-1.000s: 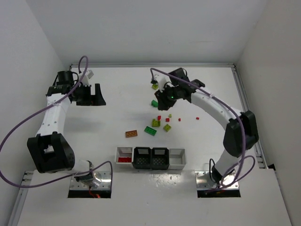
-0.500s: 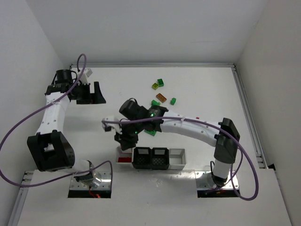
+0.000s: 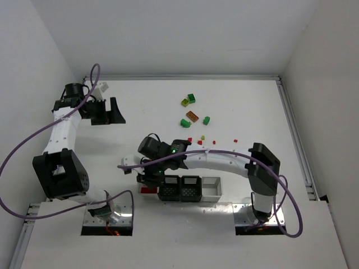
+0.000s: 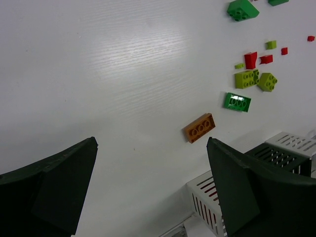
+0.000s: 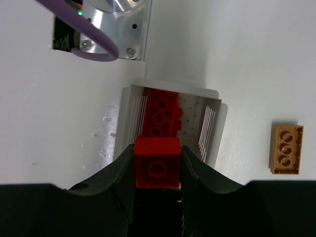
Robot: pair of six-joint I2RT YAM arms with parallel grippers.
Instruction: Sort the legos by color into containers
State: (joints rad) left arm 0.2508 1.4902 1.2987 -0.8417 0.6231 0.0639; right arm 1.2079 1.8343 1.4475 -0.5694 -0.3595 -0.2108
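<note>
The right gripper (image 5: pixel 158 165) was clenched on a red brick (image 5: pixel 158 170), one finger pressed to each of its sides. In the right wrist view it hung directly above the left white bin (image 5: pixel 213 111), which already contained a second red brick (image 5: pixel 161 111). A brown-orange brick (image 5: pixel 285 149) lay on the table (image 5: pixel 232 44) just beside that bin.

A second earlier, this gripper had been at the far pile of legos. Half a second earlier it had been already close to the bins, and now it stood over the left end of the containers (image 3: pixel 212 189). The left gripper (image 3: pixel 115 109) had not moved. It stayed at the far left with its jaws spread wide and nothing between them.

From above, the right gripper (image 3: pixel 148 176) and its arm hid the held brick, most of the left bin and the bricks just beyond the row. The left wrist view showed those hidden bricks beyond the fingers of the left gripper (image 4: pixel 151 143): the brown-orange brick (image 4: pixel 200 127), a flat green brick (image 4: pixel 237 101) and two yellow-green bricks (image 4: pixel 247 78). The top view showed the scattered far green bricks (image 3: pixel 192 98).
</note>
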